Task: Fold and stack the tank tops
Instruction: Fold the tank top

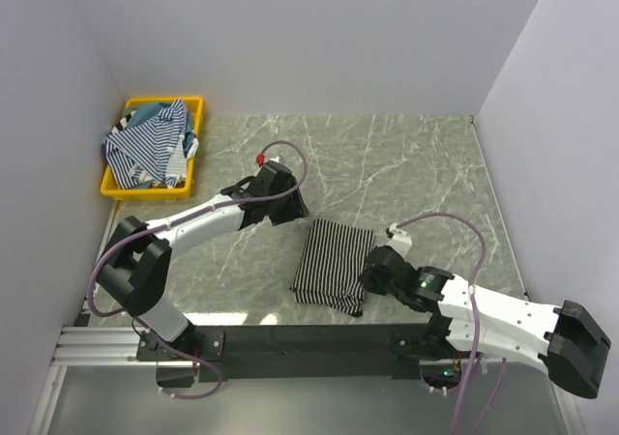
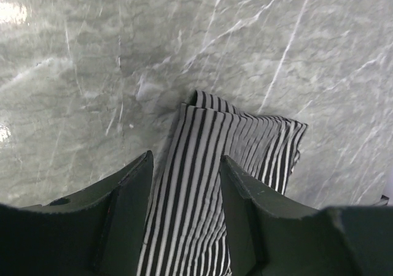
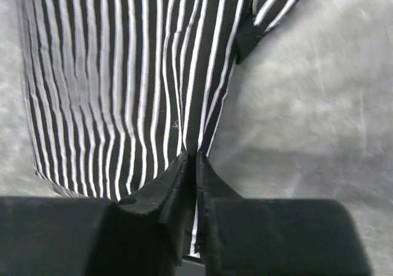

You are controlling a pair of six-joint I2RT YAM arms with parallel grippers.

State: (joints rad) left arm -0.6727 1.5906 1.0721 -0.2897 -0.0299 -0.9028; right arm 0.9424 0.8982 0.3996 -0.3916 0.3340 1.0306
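Black striped tank top (image 1: 333, 264) part-folded near centre, right gripper (image 3: 195, 157) pinching its edge, left gripper (image 2: 185, 161) spread; other tops (image 1: 145, 145) unfolded in far-left bin (image 1: 193, 101).

1. The table (image 1: 406, 164) has a grey-green marbled top with white veins
2. A yellow plastic bin (image 1: 145, 192) sits at its 10 o'clock corner in the top view, close to the left wall
3. A striped black tank top (image 1: 329, 261), folded to a rough rectangle, lies just off centre toward 6 o'clock, well apart from the bin, its 5 o'clock corner bunched
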